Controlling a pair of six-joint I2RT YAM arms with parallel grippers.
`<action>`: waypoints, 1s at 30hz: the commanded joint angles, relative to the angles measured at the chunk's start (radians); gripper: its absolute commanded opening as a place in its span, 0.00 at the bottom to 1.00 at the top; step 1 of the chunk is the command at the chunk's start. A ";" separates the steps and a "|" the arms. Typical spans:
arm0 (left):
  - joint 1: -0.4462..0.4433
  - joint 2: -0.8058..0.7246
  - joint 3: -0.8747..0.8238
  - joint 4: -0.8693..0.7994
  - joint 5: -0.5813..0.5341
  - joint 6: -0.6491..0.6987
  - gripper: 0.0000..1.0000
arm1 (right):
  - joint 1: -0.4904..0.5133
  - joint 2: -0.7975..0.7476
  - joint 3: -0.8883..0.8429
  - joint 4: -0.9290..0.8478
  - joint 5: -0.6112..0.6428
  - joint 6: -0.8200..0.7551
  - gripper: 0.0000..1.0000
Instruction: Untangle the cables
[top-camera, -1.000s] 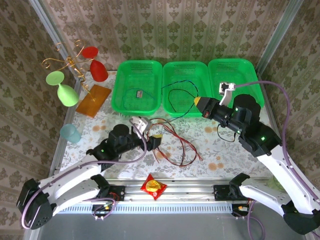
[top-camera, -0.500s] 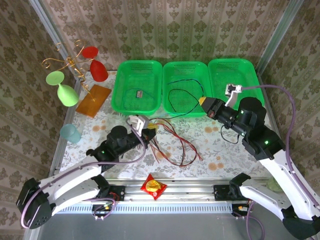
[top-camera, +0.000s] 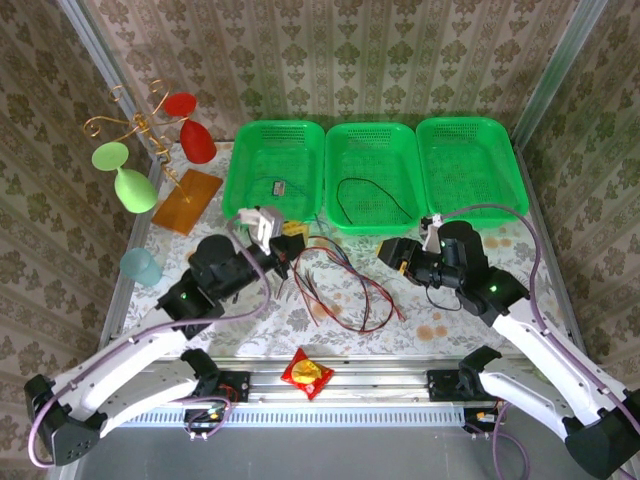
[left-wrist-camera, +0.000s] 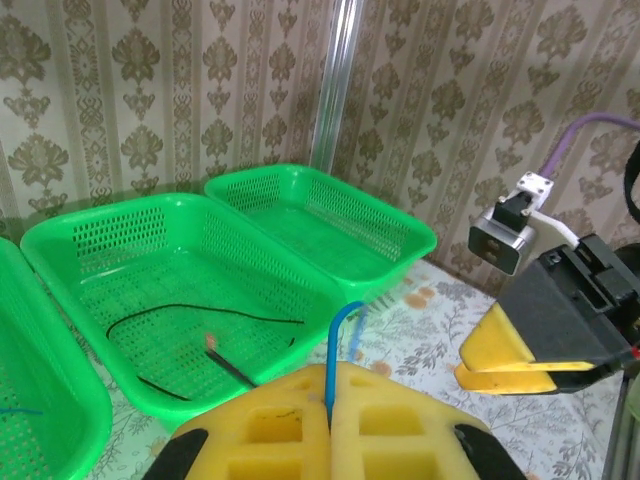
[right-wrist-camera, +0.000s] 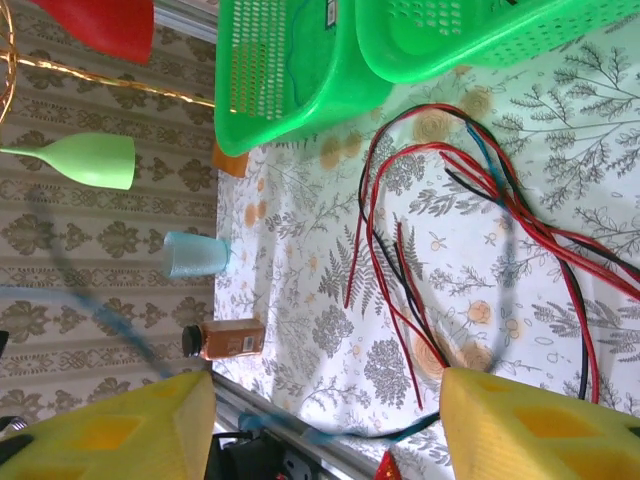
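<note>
The left gripper (left-wrist-camera: 330, 400) is pinching a blue cable (left-wrist-camera: 332, 340) with its jaws pressed together, the strand rising just ahead of it. The right gripper (right-wrist-camera: 325, 425) is standing spread, with the red and black cables (right-wrist-camera: 525, 222) lying on the table beyond its jaws. A bluish strand (right-wrist-camera: 100, 318) is blurring close to the right wrist lens, and its ends are hard to trace.

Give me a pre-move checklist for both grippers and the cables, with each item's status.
1. Left gripper shut on the blue cable: ok.
2. Right gripper open: ok.
3. Blue cable free of the right gripper: cannot tell; a blurred strand runs past it.
4. Black cable lying in the middle basket: ok.
5. Red cables separated on the table: not ok; they overlap black strands.
</note>
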 joint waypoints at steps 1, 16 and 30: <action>-0.004 0.054 0.085 -0.111 -0.006 0.017 0.00 | -0.005 -0.029 0.030 -0.014 -0.010 -0.096 0.66; -0.008 0.121 0.200 -0.182 0.032 -0.021 0.00 | -0.002 -0.145 -0.021 0.192 0.100 -0.224 0.67; -0.014 0.134 0.202 -0.191 0.047 -0.032 0.00 | 0.025 0.085 0.089 0.309 -0.014 -0.110 0.65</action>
